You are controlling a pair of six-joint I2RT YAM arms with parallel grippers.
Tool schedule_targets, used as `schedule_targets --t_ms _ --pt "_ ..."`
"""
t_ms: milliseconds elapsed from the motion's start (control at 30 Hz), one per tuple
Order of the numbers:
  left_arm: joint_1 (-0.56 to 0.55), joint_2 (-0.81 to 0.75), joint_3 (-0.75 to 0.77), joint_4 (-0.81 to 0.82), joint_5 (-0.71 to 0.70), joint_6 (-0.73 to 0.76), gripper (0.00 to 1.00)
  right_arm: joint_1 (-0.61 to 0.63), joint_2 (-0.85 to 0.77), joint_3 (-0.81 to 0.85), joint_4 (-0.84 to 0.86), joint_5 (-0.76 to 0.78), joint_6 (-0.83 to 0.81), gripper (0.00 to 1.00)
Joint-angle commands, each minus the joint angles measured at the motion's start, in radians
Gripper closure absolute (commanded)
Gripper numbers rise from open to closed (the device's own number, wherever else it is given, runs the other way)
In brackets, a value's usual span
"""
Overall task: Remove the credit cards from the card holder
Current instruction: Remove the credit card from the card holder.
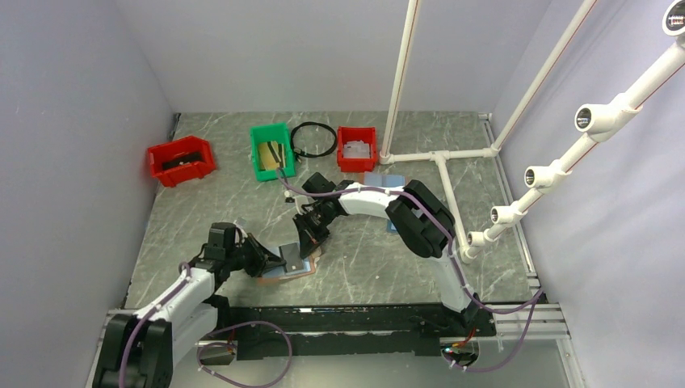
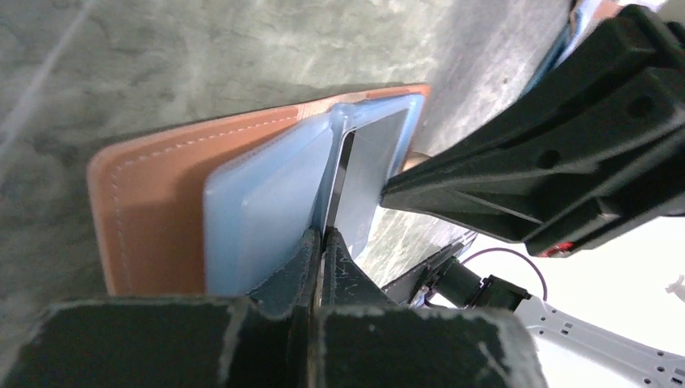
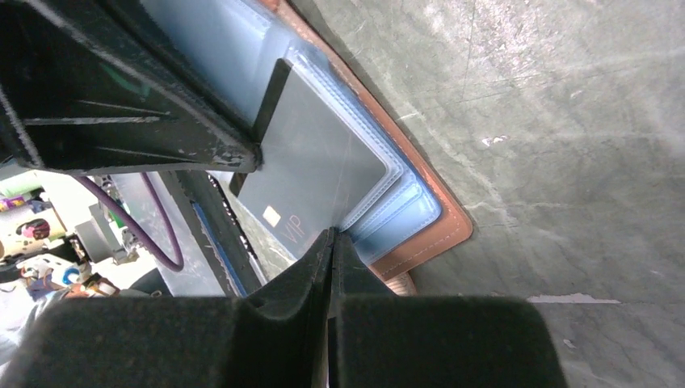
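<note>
Fingers of left gripper are pressed tight together, no gap btw them, nipping the near edge of a pale blue pocket page of the card holder. How much page sits btw the pads is hidden by the fingers themselves. Right gripper is likewise closed to a slit, tips on the bottom corner of the dark grey credit card. That corner vanishes btw the tips, so depth of bite can't be seen. One side of card is covered by left gripper's finger in right wrist view. Whether card sits fully in a sleeve or partly out: can't tell. Only one card made out. From top cam, holder is mostly covered by both grippers, w/ just a strip of reddish-brown cover and some blue showing.

Holder lies open on table, near front edge, btw the two arms, left of centre. Its long axis runs approx left-right, right end a bit farther back, blue pages up. Card's long axis runs approx front-back, w/ chip and "VIP" lettering at the front end.
</note>
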Motion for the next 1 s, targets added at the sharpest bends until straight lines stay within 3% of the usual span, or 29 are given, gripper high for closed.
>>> schedule_targets --t_ms 0,400,967 --pt "-0.009 -0.111 0.013 0.035 0.043 -0.048 1.0 0.03 0.046 0.0 0.001 0.159 -0.057 0.99" --pt "-0.001 -0.307 0.034 -0.171 -0.005 -0.028 1.0 0.013 0.007 -0.029 0.01 0.178 -0.09 0.99" --pt "0.001 -0.321 0.198 -0.452 -0.167 0.002 1.0 -0.011 0.005 -0.032 -0.01 0.249 -0.12 0.98"
